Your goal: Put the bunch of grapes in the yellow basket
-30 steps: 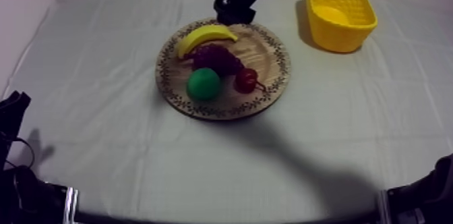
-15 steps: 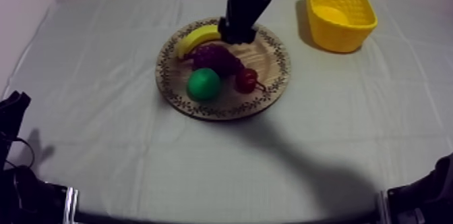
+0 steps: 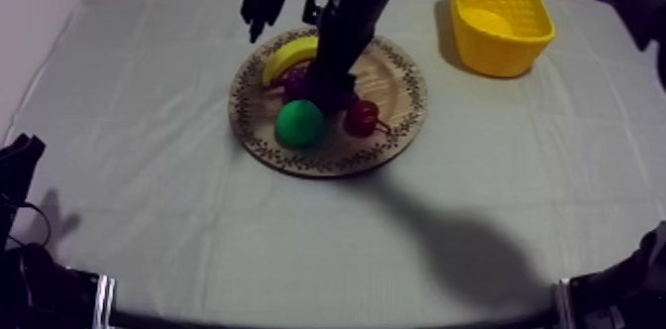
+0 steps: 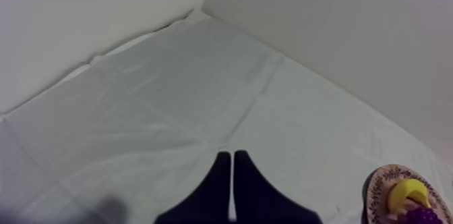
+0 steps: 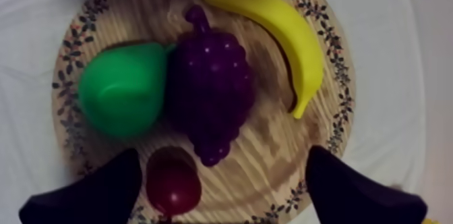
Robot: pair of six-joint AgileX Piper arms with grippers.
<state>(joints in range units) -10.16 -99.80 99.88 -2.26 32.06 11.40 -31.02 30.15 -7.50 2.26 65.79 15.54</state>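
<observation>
The purple bunch of grapes point(image 5: 212, 98) lies in the middle of the round wooden board point(image 5: 269, 166), between the green pear point(image 5: 121, 98) and the banana point(image 5: 283, 31). A small red fruit point(image 5: 173, 183) sits close to the bunch's tip. My right gripper point(image 5: 222, 159) hangs open just above the grapes, one finger at each side of the bunch. In the top view the right gripper point(image 3: 322, 80) covers most of the grapes point(image 3: 295, 83). My left gripper point(image 4: 232, 162) is shut on nothing, low at the table's left, far from the board point(image 4: 381, 179).
The yellow basket point(image 3: 500, 21) stands at the back right of the table, to the right of the board point(image 3: 401, 120). The right arm reaches in from the upper right, passing close to the basket. Bare cloth surrounds the board.
My right arm has come forward and down from the board's far rim to over the grapes. The fruit and the left arm have not moved.
</observation>
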